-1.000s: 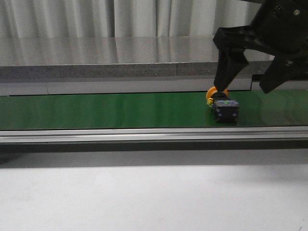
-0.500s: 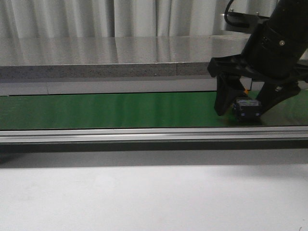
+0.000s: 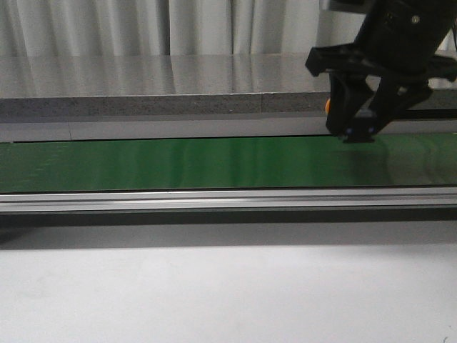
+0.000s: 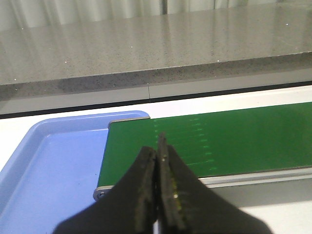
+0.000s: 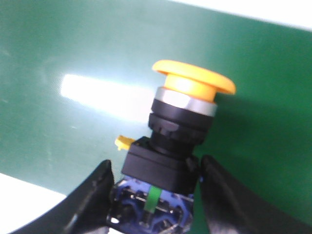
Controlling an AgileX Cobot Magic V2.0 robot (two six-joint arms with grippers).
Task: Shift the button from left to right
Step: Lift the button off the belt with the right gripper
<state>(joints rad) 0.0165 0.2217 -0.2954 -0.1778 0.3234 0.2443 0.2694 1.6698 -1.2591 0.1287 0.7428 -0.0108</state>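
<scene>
Right tool (image 3: 359,127) pinching the button (image 5: 173,146) by its black body, fingers (image 5: 92,195) on either side, yellow-orange cap pointing away from the wrist. Button hangs clear above the green belt (image 3: 178,163), toward its right end in the front view (only a sliver of orange shows there). Left tool (image 4: 157,190) pressed together, holding nothing, parked over the belt's other end beside the blue tray (image 4: 53,165). Step in hand, by my reading: carry phase. Next move calls for travel rightward, then a gentle lowering before letting go.
</scene>
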